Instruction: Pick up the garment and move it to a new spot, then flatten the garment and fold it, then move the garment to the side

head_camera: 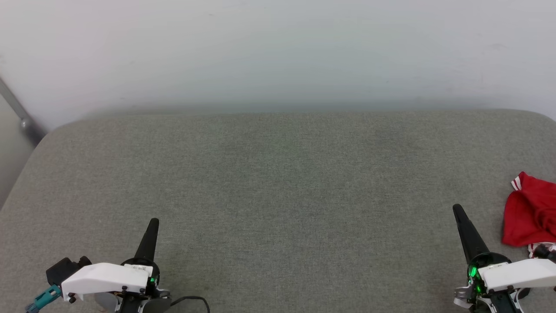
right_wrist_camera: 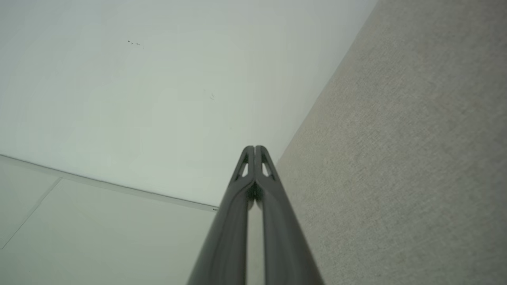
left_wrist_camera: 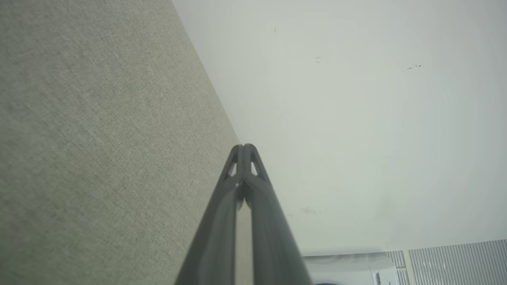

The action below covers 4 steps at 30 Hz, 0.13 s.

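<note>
The shirt [head_camera: 532, 215] lies bunched up just right of the right gripper [head_camera: 457, 209]. The left gripper [head_camera: 153, 223] is far from the shirt. Both are pinched shut, holding nothing

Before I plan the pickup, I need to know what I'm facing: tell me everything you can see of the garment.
The garment is a crumpled heap of soft-looking red cloth, red-and-white striped trim at its upper left, some white at its bottom. It lies on the grey fabric surface, cut off by the head view's right edge. The right gripper, jaws shut, stands left of it, apart.
</note>
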Motion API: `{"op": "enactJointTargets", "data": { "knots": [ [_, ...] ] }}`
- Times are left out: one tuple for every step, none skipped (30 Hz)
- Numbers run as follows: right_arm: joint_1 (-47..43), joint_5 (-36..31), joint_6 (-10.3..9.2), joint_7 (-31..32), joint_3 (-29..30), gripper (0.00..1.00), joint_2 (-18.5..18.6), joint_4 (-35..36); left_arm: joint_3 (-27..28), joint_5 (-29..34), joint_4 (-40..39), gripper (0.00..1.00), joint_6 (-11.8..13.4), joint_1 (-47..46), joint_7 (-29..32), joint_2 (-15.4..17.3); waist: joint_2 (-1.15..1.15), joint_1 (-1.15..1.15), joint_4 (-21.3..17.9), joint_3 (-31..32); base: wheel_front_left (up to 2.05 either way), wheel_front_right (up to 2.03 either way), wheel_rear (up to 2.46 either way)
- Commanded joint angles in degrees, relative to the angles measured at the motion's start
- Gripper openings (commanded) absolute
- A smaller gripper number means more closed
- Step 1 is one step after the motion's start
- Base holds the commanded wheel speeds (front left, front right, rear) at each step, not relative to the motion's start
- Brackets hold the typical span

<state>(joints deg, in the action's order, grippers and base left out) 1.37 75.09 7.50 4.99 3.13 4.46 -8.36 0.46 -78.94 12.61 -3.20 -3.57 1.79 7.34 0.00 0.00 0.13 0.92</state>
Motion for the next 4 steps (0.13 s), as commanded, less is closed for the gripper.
{"op": "enactJointTargets", "data": {
  "knots": [
    [1.4, 1.5, -0.01, -0.3, 0.2, 0.00, 0.2, -0.2, 0.7, -1.0, -0.1, 0.00, -0.6, -1.3, 0.3, -0.2, 0.00, 0.00, 0.0, 0.0, 0.00, 0.00, 0.00],
    [1.6, 2.0, -0.01, -0.3, 0.2, 0.00, 0.2, -0.3, 0.8, -1.4, 0.0, 0.00, -0.8, -1.3, 0.5, -0.3, 0.00, 0.00, 0.0, -0.1, 0.00, 0.00, 0.00],
    [1.8, 3.6, -0.01, -0.2, 0.3, 0.00, 0.2, -0.8, 1.3, -2.5, 0.1, 0.00, -1.1, -1.5, 0.8, -0.7, 0.00, 0.00, 0.0, -0.1, 0.00, 0.00, 0.00],
    [1.9, 4.0, -0.01, -0.2, 0.4, 0.00, 0.1, -1.0, 1.4, -2.9, 0.2, 0.00, -1.2, -1.5, 1.0, -0.8, 0.00, 0.00, 0.0, -0.2, 0.00, 0.00, 0.00]
  ]
}}
